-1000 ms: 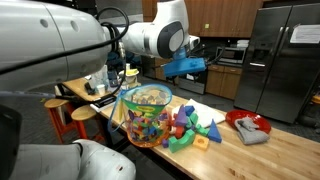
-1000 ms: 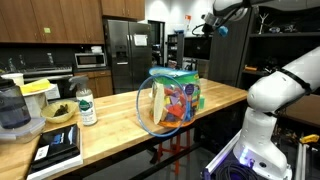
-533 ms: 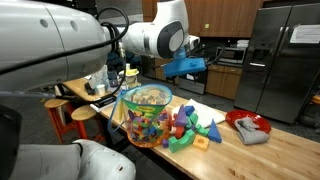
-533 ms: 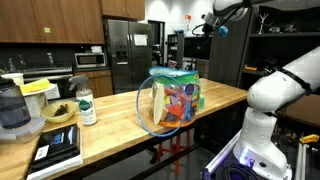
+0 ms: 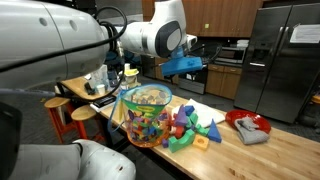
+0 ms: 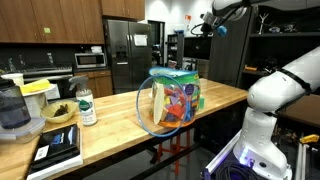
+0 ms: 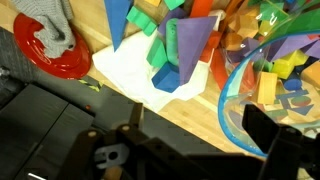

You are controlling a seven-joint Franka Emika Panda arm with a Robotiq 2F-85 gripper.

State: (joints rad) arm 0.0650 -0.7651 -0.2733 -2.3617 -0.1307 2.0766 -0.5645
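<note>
**Pincer and surrounding objects.** The pincer (image 7: 190, 140) is shown in the wrist view with its two dark fingers (image 7: 108, 152) spread wide apart, and nothing is held between them. In both exterior views the pincer (image 5: 183, 68) (image 6: 203, 28) is seen raised high above the bench (image 5: 275, 155), and no object is touched.

The clear bag (image 5: 146, 115), heaped with coloured pieces, is taken as the landmark. It stands upright on the bench, below the pincer and offset to one side. Its rim (image 7: 232, 92) is cut off by the right edge of the wrist view.

The loose blocks (image 7: 180, 50) are piled just beside the clear bag, some touching its wall. They are laid partly on a white sheet (image 7: 125, 68) spread flat on the wood.

Beyond the loose blocks, well apart from the clear bag, a red plate (image 5: 236, 118) is set on the bench. A crumpled grey cloth (image 5: 252, 128) is carried on it.

On the opposite side of the clear bag, a bottle (image 6: 86, 108) is seen standing upright in an exterior view.
</note>
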